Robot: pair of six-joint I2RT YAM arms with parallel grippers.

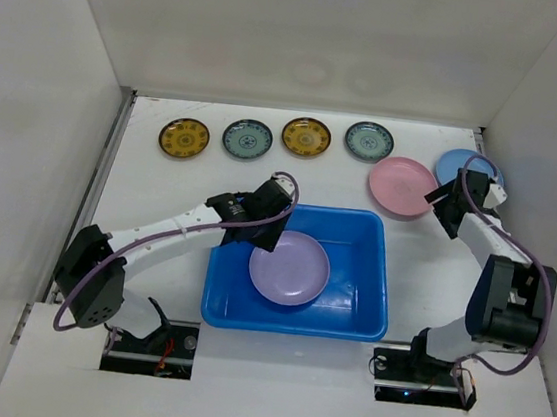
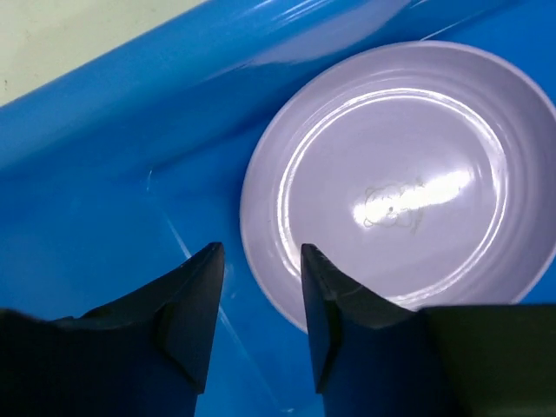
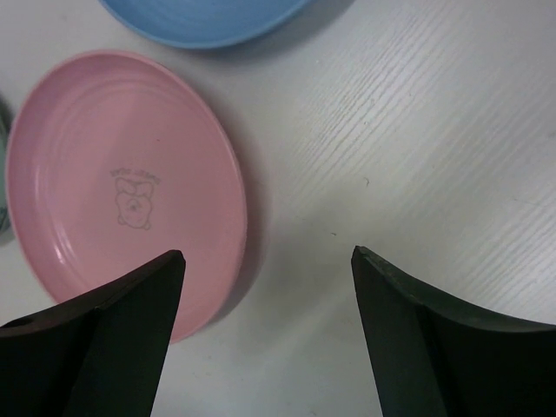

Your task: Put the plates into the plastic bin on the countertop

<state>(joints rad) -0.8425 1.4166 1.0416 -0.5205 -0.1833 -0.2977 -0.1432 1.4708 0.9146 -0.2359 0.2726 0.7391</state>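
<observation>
In the lower middle of the top view the blue plastic bin [image 1: 371, 279] stands on the white worktop [image 1: 160, 190] with the lavender plate [image 1: 290, 267] lying flat inside; the left pincer [image 2: 261, 261] hangs over the plate's left edge, released, with a narrow gap and nothing in it. Further up at the right, the right pincer [image 3: 268, 254] is spread wide and empty above the worktop, just beside the pink plate [image 1: 402, 185]; the light-blue plate [image 1: 455, 163] lies behind. Along the far edge lies a row, from left: amber-yellow plate [image 1: 184, 138], teal-and-white plate [image 1: 247, 139], second amber-yellow plate [image 1: 306, 137], second teal-and-white plate [image 1: 369, 140].
</observation>
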